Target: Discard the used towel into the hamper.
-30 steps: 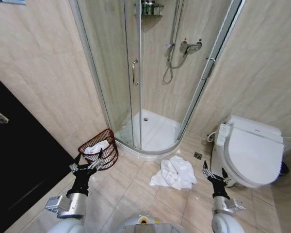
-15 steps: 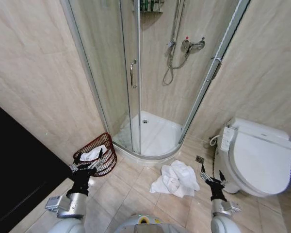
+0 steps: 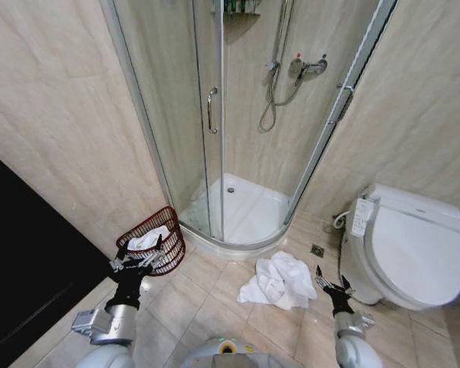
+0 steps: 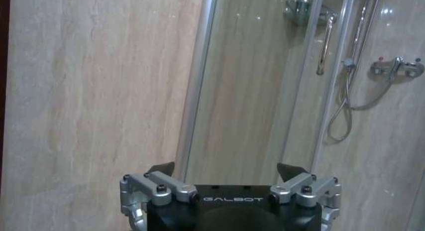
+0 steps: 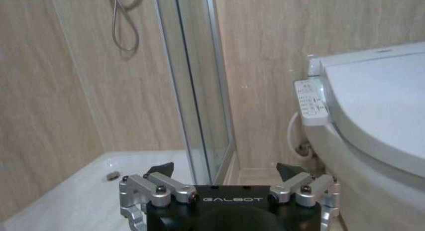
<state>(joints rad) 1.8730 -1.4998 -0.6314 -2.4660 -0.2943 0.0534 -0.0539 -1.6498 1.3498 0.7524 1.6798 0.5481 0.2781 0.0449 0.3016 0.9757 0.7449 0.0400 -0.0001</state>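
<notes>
A crumpled white towel [image 3: 278,280] lies on the tiled floor between the shower base and the toilet. The hamper [image 3: 151,238], a dark reddish-brown wire basket, stands by the left wall next to the shower and holds some white cloth. My left gripper [image 3: 137,260] is open, raised just in front of the hamper; the left wrist view has it [image 4: 227,169] pointing at the wall and shower door. Right of the towel and a little nearer, my right gripper [image 3: 331,282] is open and holds nothing. It [image 5: 226,169] faces the shower corner and toilet in its wrist view.
A curved glass shower enclosure [image 3: 215,138] fills the corner ahead, with its white base [image 3: 245,211] on the floor. A white toilet [image 3: 410,245] stands at the right. A dark door or panel [image 3: 23,261] runs along the left. A floor drain [image 3: 316,250] sits near the toilet.
The head camera has shifted only slightly, so the whole bathroom sits almost the same in the picture. My right gripper has dropped slightly lower and closer to the towel. The left gripper stays by the hamper.
</notes>
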